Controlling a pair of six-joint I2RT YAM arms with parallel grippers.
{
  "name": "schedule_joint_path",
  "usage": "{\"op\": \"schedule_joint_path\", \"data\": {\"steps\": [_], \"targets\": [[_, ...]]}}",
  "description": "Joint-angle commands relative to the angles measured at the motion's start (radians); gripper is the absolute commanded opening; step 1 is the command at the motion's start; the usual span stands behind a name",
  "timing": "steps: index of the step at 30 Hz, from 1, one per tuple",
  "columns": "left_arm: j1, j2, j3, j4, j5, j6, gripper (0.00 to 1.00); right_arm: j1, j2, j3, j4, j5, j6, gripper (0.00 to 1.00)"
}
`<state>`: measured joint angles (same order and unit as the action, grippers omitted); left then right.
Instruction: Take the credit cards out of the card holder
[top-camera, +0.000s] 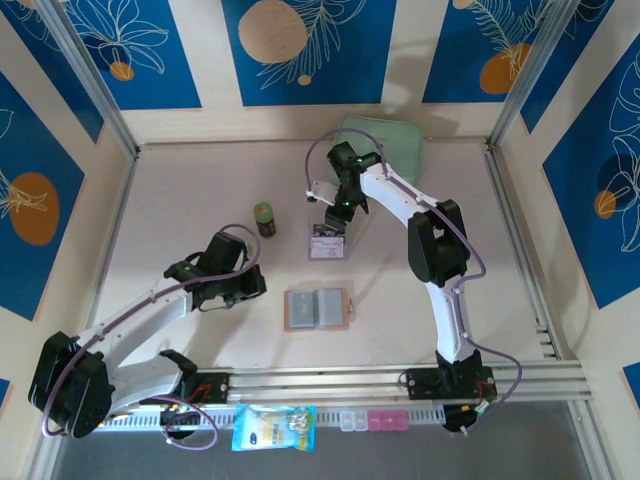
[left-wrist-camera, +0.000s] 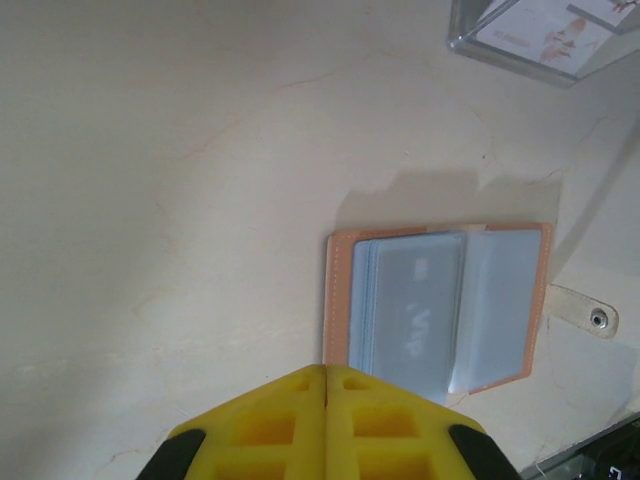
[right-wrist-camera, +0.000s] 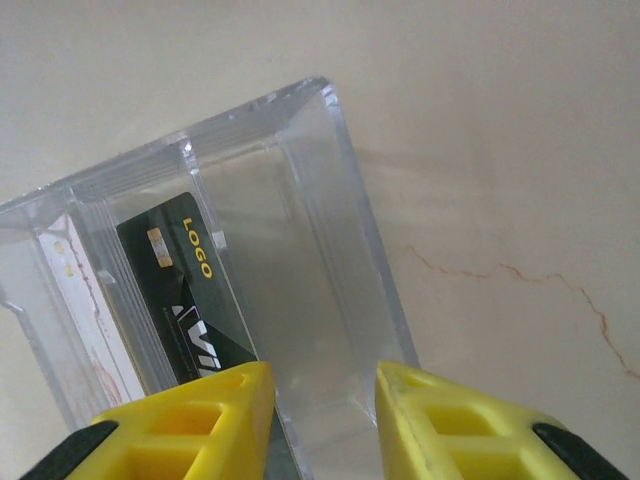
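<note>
the right claw (right-wrist-camera: 320, 405) is seen with its yellow fingers apart and nothing between them, poised over the clear tray (right-wrist-camera: 345, 170). a dark card (right-wrist-camera: 185, 290) with yellow lettering is stood in one of the tray's slots. its lower end passes just beside the finger at the left of the wrist view, not inside the gap. the step in hand is judged to be the parting from this card. it is best done by a straight lift with the fingers wide, so that neither the card edge nor the tray wall is snagged and the light tray is not dragged.

the left claw (left-wrist-camera: 327, 415) is pressed together, empty, and is held above the table (left-wrist-camera: 180, 200) near the card holder (left-wrist-camera: 510, 300). the holder is laid open and flat, well apart from the tray and nearer the arm bases. a pale card (left-wrist-camera: 415, 305) is seen behind the greyish pocket film on one half; whether more are stacked beneath cannot be told. for that card, the holder is best pinned by its bare leaf or its snap tab (left-wrist-camera: 597, 318) while the card is slid out along the pocket's open edge. a thin card lying flat is expected to be hard to pinch, and an unpinned holder may be carried along.
</note>
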<state>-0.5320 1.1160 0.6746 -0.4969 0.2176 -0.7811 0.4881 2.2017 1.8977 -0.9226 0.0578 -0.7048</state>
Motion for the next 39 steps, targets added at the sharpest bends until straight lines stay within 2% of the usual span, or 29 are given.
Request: {"op": "schedule_joint_path", "data": {"steps": [1, 11, 18, 21, 28, 33, 39], "targets": [[0.011, -0.004, -0.014, 0.009, 0.021, -0.015, 0.03, 0.024, -0.012, -0.027, 0.021, -0.006, 0.008, 0.34], [0.010, -0.022, -0.030, 0.022, 0.029, -0.035, 0.03, 0.032, -0.092, -0.098, 0.087, -0.040, 0.043, 0.35], [0.012, -0.011, -0.026, 0.052, 0.040, -0.041, 0.04, 0.020, -0.228, -0.195, 0.166, -0.114, 0.169, 0.35], [0.008, 0.009, -0.026, 0.077, 0.052, -0.045, 0.05, 0.017, -0.294, -0.260, 0.200, -0.158, 0.260, 0.35], [-0.012, 0.080, -0.027, 0.147, 0.078, -0.063, 0.05, 0.043, -0.429, -0.434, 0.280, -0.251, 0.590, 0.31], [-0.048, 0.118, -0.021, 0.177, 0.065, -0.072, 0.05, 0.108, -0.536, -0.583, 0.351, -0.260, 0.802, 0.29], [-0.104, 0.172, -0.021, 0.220, 0.048, -0.084, 0.04, 0.215, -0.652, -0.721, 0.410, -0.178, 1.053, 0.23]]}}
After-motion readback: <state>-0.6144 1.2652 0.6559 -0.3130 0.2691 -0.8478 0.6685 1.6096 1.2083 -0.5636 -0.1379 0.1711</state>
